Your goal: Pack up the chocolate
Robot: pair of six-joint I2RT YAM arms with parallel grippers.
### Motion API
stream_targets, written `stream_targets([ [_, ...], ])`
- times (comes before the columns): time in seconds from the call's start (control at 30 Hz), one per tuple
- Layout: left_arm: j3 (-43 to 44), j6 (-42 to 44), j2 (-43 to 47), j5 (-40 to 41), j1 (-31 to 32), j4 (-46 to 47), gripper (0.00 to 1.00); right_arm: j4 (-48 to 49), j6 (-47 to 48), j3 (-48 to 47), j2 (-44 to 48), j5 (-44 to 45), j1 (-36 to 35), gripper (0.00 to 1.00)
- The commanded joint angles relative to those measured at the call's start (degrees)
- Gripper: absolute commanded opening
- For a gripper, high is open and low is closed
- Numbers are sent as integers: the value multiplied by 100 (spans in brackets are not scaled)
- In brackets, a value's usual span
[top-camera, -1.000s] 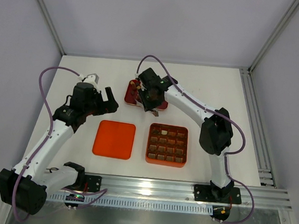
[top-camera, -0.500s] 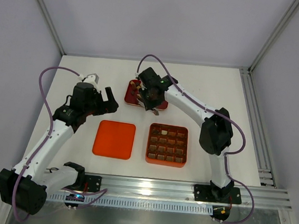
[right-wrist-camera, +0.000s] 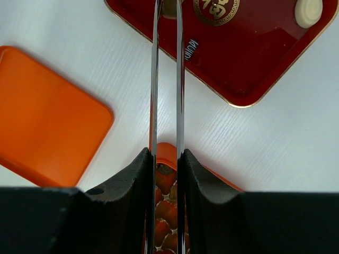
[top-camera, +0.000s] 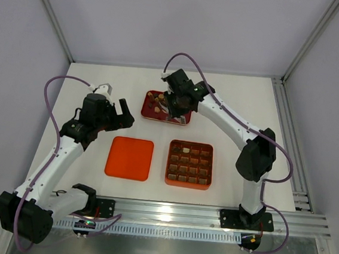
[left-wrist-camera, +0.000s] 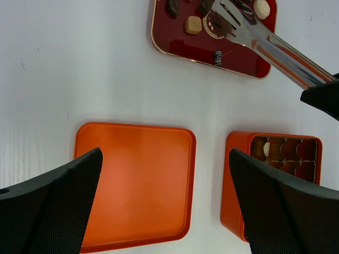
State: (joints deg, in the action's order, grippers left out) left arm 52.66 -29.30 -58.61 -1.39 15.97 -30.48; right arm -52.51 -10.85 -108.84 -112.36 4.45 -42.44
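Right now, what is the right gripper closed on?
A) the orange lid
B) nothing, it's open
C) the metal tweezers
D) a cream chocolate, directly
C: in the right wrist view, the right gripper presses on both blades of the metal tweezers, whose tips reach over the red tray.

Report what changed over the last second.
The right end effector, gripping the tweezers, shifted toward the table's far edge and slightly right, uncovering more of the red tray. The left end effector, orange lid and gridded box stayed put.
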Motion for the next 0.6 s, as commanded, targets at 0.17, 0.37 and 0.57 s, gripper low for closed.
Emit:
stream_targets([
  [0.17,7,82,25,-63,-15,95,100,101,-128,731,1329,153,86,31],
  [0.37,7,82,16,-116,-15,95,100,48,-277,1750,2592,241,95,31],
  [0.57,16,73,8,-142,-15,104,100,-189,-540,2708,3858,162,95,31],
])
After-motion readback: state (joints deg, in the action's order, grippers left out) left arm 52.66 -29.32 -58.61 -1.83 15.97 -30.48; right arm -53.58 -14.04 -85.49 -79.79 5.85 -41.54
